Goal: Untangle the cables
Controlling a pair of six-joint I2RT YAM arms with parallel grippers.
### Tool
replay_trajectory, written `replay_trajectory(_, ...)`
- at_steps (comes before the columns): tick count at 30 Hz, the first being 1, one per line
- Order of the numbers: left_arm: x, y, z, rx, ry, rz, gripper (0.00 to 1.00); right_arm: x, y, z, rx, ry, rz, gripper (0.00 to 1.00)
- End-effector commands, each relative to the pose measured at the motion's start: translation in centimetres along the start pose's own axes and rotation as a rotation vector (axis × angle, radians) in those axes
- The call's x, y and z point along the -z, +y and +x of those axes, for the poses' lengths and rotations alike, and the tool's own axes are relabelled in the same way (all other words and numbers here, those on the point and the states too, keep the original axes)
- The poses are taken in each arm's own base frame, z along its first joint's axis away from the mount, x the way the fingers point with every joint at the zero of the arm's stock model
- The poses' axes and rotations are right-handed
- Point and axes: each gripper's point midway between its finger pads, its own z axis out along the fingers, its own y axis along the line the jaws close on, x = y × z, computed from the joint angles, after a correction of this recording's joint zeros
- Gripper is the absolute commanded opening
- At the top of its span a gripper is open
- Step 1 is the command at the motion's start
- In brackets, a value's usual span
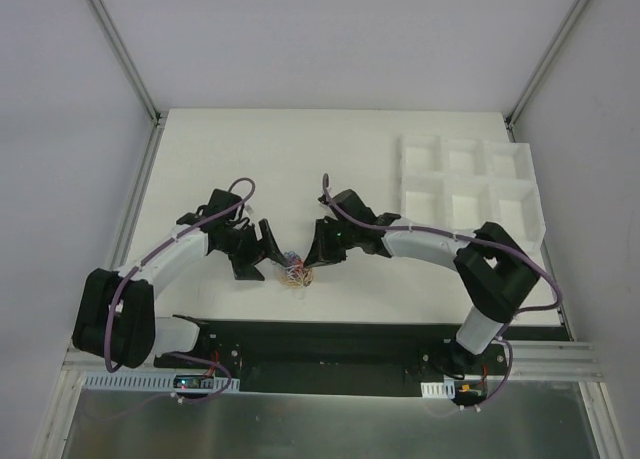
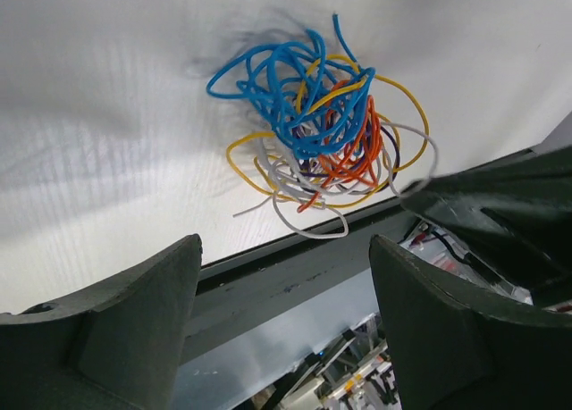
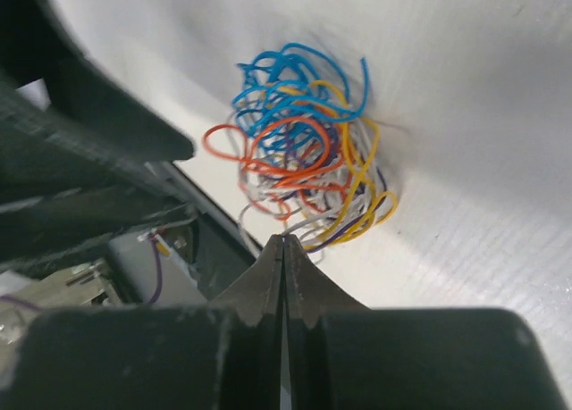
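**Pin the Knot, Draw One Strand**

The cables [image 1: 293, 271] lie as one curly knot on the table [image 1: 330, 159], toward its 6 o'clock edge. The right hand [image 3: 284, 245], at the knot's 2 o'clock, has its fingers pressed together at the bundle's fringe (whether a pale strand is caught there, I cannot tell). The left hand [image 2: 286, 325] hangs spread apart at 9 o'clock. The best move looks to be drawing the right hand away slowly and low while the left pins the blue loops.
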Motion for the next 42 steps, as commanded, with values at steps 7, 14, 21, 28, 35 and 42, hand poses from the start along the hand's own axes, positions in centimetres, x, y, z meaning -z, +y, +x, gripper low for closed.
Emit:
replay_trajectory(7,-3.0,-2.9,-0.5,-0.087,0.124,0.032,0.73,6.0,3.9,-3.6,0.102,-0.126,-0.267,0.0)
replay_trajectory(14,-4.5,-3.8,-1.0,-0.085,0.148,0.021,0.68,5.6,1.4,-3.6,0.088,-0.08,-0.188,0.22)
replay_trajectory(21,-4.6,-2.7,-0.4,-0.063,0.14,-0.005,0.54,3.8,2.6,-3.3,0.067,-0.027,-0.244,0.32)
replay_trajectory(28,-4.9,-1.9,0.2,-0.042,0.161,-0.021,0.52,1.4,3.4,-2.8,0.076,0.015,-0.257,0.32)
replay_trajectory(35,-4.9,-2.1,0.0,-0.039,0.161,-0.016,0.52,0.0,3.2,-3.3,0.076,0.02,-0.24,0.33)
replay_trajectory(42,-5.1,-2.1,0.0,-0.033,0.164,-0.016,0.51,-0.5,1.9,-2.7,0.063,0.019,-0.203,0.35)
